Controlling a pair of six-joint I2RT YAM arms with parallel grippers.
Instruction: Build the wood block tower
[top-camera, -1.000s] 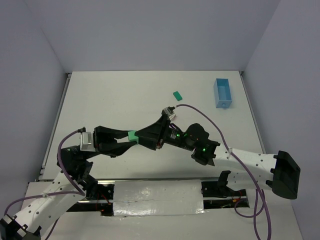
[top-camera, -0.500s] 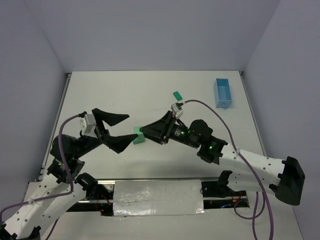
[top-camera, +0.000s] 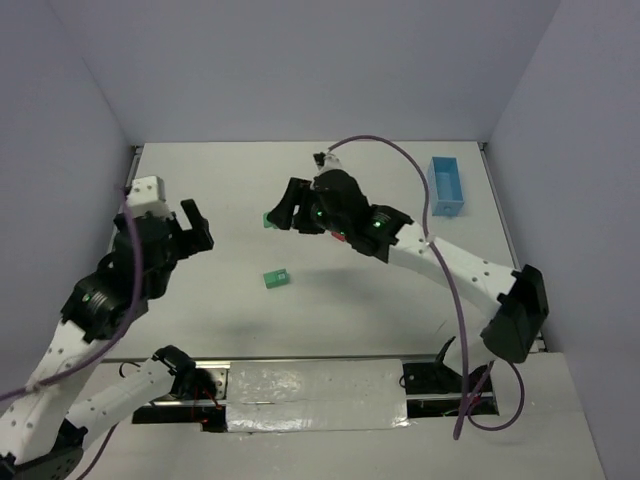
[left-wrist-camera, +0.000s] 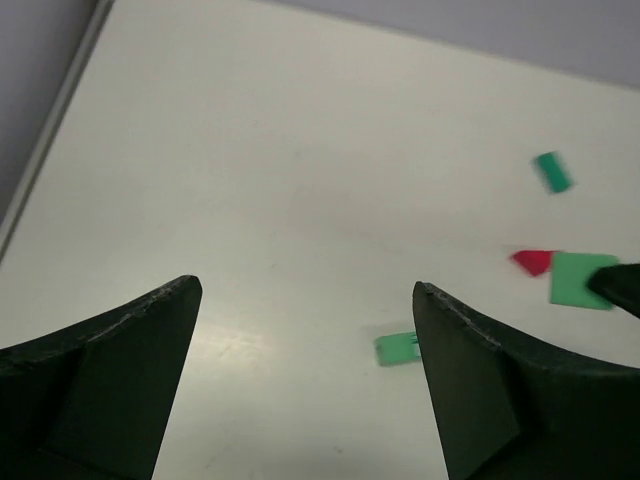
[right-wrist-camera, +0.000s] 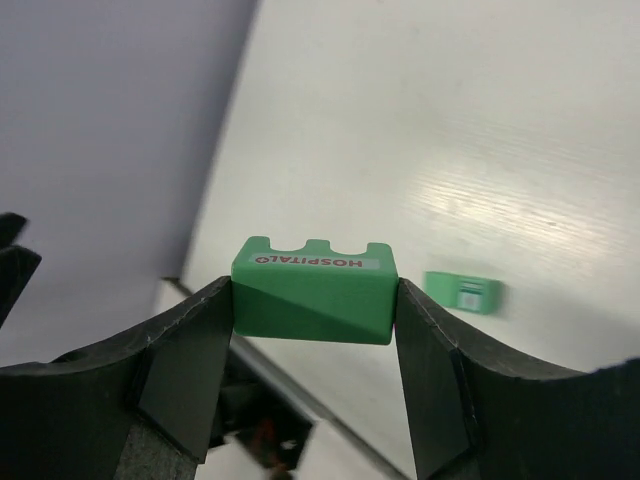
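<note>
My right gripper (right-wrist-camera: 313, 285) is shut on a green notched block (right-wrist-camera: 313, 305) with a white "HOSPITAL" label, held above the table. From above, that right gripper (top-camera: 277, 216) hangs over the middle of the table with the notched block (top-camera: 269, 218) at its tip. A small green rectangular block (top-camera: 276, 278) lies flat on the table below it; the same green block (right-wrist-camera: 462, 292) (left-wrist-camera: 397, 348) shows in both wrist views. A red triangular piece (left-wrist-camera: 532, 262) and another green block (left-wrist-camera: 551, 172) lie farther off. My left gripper (left-wrist-camera: 305, 290) (top-camera: 193, 226) is open and empty, raised at the left.
A light blue plastic box (top-camera: 445, 186) stands at the far right of the white table (top-camera: 220, 190). Grey walls close the table on the left, far and right sides. The right arm's purple cable (top-camera: 400, 160) arcs above the table.
My left gripper has opened and drawn back to the left and toward the far side. My right gripper has carried the notched block away toward the far middle. A green block stays on the table where they met.
</note>
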